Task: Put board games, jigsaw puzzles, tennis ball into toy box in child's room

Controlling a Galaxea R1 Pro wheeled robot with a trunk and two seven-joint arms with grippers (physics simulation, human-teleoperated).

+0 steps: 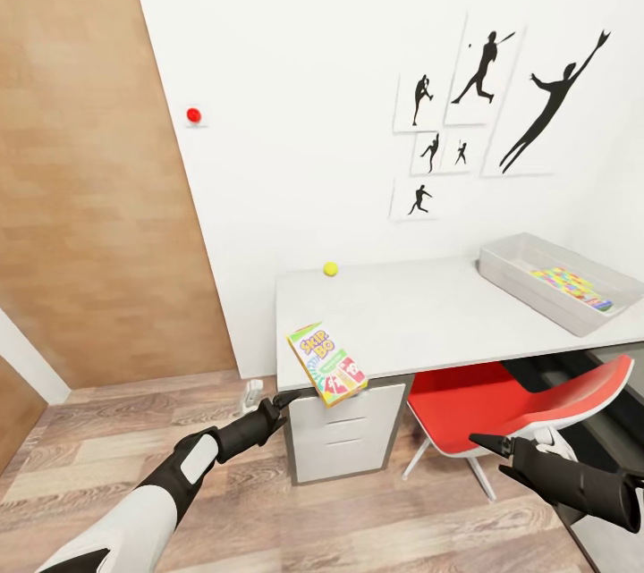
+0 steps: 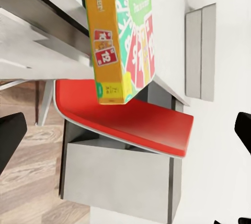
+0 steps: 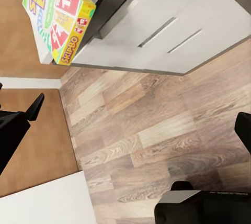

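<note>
While the Skip-Bo box (image 1: 326, 364) overhangs the surface's (image 1: 420, 314) front edge, your left gripper (image 1: 288, 398) waits spread and empty just beneath, and a careless nudge could tip it onto the floor (image 1: 268, 501), far from the toy box (image 1: 510, 271).

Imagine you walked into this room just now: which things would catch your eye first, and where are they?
The bright Skip-Bo box overhangs the near left corner of the white table. A red chair sits tucked under the table, and black silhouette pictures hang on the wall above. A small tennis ball rests by the wall.
</note>
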